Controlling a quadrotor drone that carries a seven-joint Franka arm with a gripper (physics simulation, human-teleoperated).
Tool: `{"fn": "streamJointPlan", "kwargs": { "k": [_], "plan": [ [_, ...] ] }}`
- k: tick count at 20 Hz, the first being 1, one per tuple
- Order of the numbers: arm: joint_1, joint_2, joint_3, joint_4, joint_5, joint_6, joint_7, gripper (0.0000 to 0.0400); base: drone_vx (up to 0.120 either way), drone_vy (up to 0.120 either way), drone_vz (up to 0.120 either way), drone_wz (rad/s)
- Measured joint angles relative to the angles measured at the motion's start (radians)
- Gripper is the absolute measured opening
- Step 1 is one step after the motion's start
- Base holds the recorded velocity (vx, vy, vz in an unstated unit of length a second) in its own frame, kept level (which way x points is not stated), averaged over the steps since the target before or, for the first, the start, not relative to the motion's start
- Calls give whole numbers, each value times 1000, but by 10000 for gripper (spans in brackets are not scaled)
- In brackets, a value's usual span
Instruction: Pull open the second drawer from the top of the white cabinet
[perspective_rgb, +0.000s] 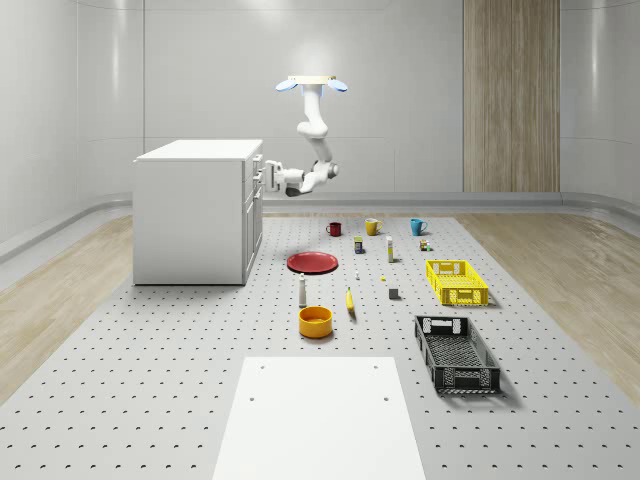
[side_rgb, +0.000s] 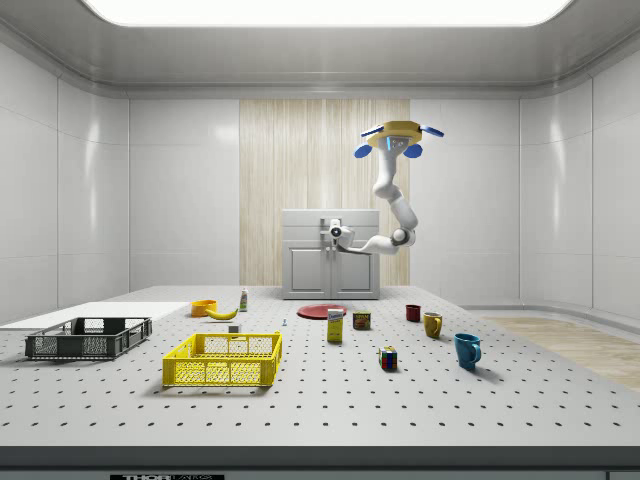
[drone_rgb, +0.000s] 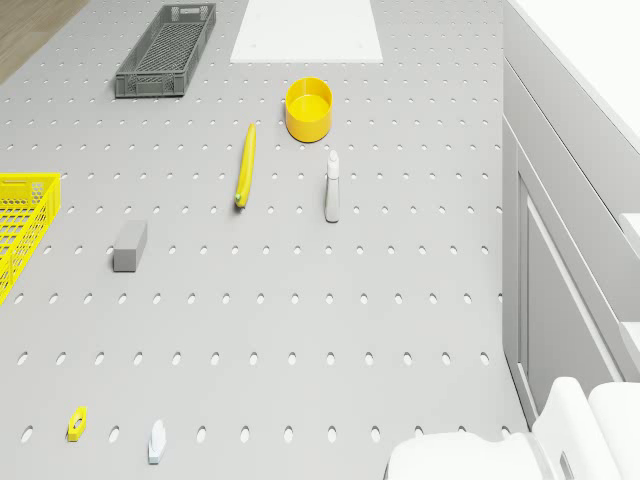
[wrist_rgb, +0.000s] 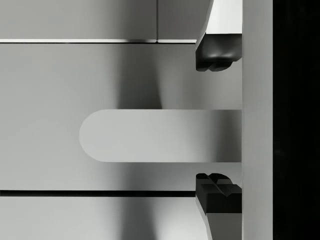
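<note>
Hovering high above the bench (perspective_rgb: 150, 400), right of the cabinet (perspective_rgb: 190, 215) in the whole-scene view: drone (perspective_rgb: 312, 84), with arm (perspective_rgb: 318, 150) hanging down and bending toward 9 o'clock to the cabinet's front. Tool (perspective_rgb: 262, 172) right at the upper drawers; in the side view, tool (side_rgb: 336, 234) against the cabinet (side_rgb: 330, 270) face at upper-drawer level.

In the wrist view, fingers (wrist_rgb: 216, 52) held apart, 1 at 12 o'clock and 1 at 6 o'clock of the handle (wrist_rgb: 160, 136), bracketing its end without visible contact. Handle a flat rounded bar on the drawer (wrist_rgb: 60, 75) front, seams running above and below it. Which drawer from the top, hard to confirm from these pictures; apparently shut flush.

On the bench, in the whole-scene view: red plate (perspective_rgb: 313, 262) just right of the cabinet's foot; orange bowl (perspective_rgb: 315, 321) toward 6 o'clock of the plate, with a bottle (perspective_rgb: 302, 290) between them; banana (perspective_rgb: 350, 300) right of the bottle. Red mug (perspective_rgb: 334, 228), yellow mug (perspective_rgb: 372, 226) and blue mug (perspective_rgb: 417, 226) in a row farther back. Yellow crate (perspective_rgb: 457, 281) and black crate (perspective_rgb: 456, 352) toward 3 o'clock; white sheet (perspective_rgb: 318, 420) at 6 o'clock.
</note>
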Motion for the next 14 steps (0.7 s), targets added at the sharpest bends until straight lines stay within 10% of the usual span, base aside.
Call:
{"fn": "streamJointPlan", "kwargs": {
  "k": [14],
  "plan": [
    [-58,25,63,14,39,-17,-6,270,0,0,0,0]
  ]
}}
